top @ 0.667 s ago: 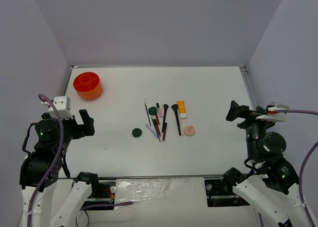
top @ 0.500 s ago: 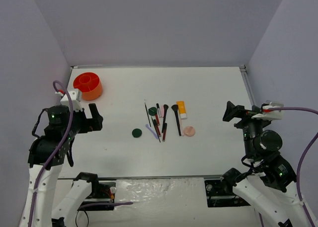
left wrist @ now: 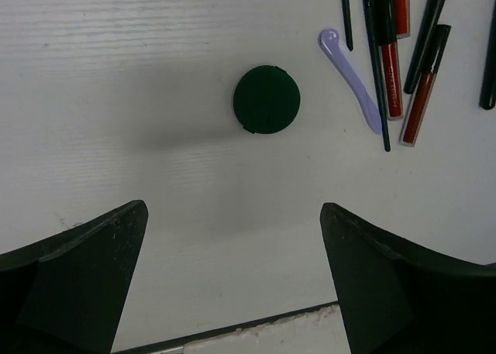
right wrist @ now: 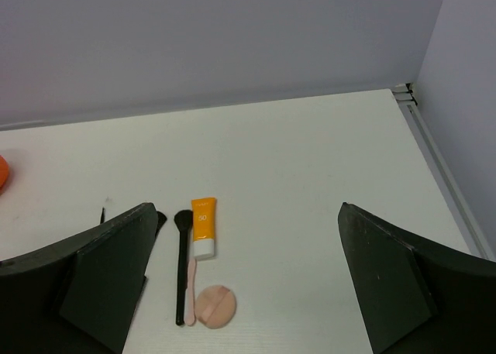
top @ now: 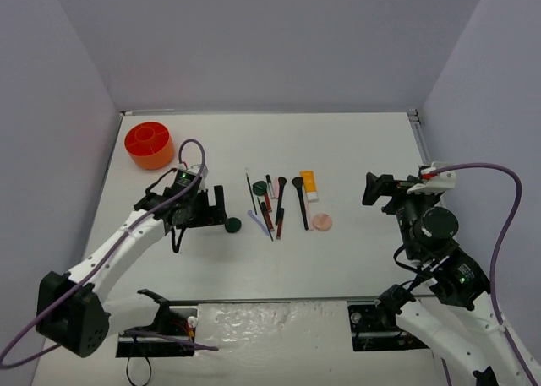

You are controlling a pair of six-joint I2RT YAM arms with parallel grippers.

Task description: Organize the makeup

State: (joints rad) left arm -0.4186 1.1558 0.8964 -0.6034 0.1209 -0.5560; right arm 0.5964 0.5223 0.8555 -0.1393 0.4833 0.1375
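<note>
The left gripper [top: 218,209] hangs over the middle of the surface [top: 363,141], jaws spread wide and holding nothing. The green compact [left wrist: 266,100] lies flat just ahead of its fingers [left wrist: 85,269]. The rest of the makeup lies in a loose row on the side of that compact toward the right edge. The lilac stick [left wrist: 353,79] is nearest, then thin black and red pencils [left wrist: 390,67], a brush [right wrist: 183,261], the tube [right wrist: 203,226] and a pink compact [right wrist: 215,307].

The likely trouble is the green compact itself. It is a low flat disc, so jaws coming down a little off-centre would probably nudge it instead of pinching it. It could then skate into the lilac stick and pencils, which lie near it, and knock that row askew. Coming down too deep would press the fingers into the surface. Too shallow, and they may slip off the thin rim and drop the disc on the way.

The holder [top: 150,156] stands in the far-left corner, well apart from everything, and the way there from the compact looks open. The right gripper [top: 369,189], also spread and empty, hovers nearer the right edge, apart from the row. If both arms reach into the row together, they could crowd each other over the pencils.
</note>
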